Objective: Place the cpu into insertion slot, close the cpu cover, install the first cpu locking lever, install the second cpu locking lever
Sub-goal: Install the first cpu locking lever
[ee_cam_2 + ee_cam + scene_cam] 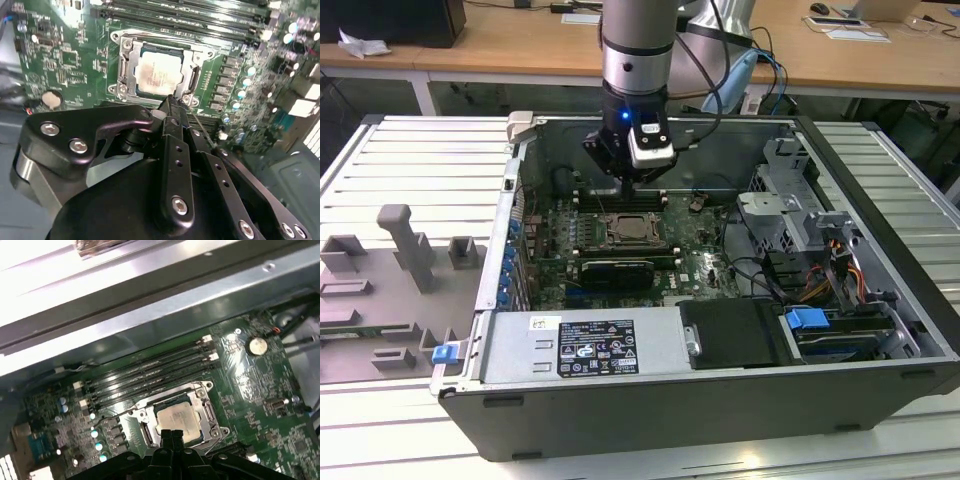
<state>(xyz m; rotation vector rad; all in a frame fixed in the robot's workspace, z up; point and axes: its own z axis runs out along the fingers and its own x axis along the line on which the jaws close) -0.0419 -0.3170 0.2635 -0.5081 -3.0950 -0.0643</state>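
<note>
Pale silver-beige, the cpu (159, 74) lay flat and square inside the insertion slot (165, 36). The slot sat near the middle of the green motherboard (65, 65), its edges parallel to the long black memory slots (200, 15) beside it.

Exterior view: the single arm reached straight down into the open computer case (720, 140), with the gripper (628, 192) over the slot and nearer the case's back wall than its front edge.

Both wrist views: the cpu cover (128, 65), a silvery frame with a cut-out window, appeared to lie down around the chip, whose face showed through the window. This was a judgement, since the fingers hid one edge of the frame. The two fingers were drawn together tip to tip, and nothing could be seen clamped between them.

Key relation: in each wrist view the joined tips overlapped the slot edge nearest that camera. From this the tips were judged to hang directly above the slot and apart from it, with cpu and cover straight below along the fingers' own axis.

A thin wire rod (202, 130) ran out from one slot corner beside the fingers. Whether it was a locking lever, latched or free, could not be told.
</note>
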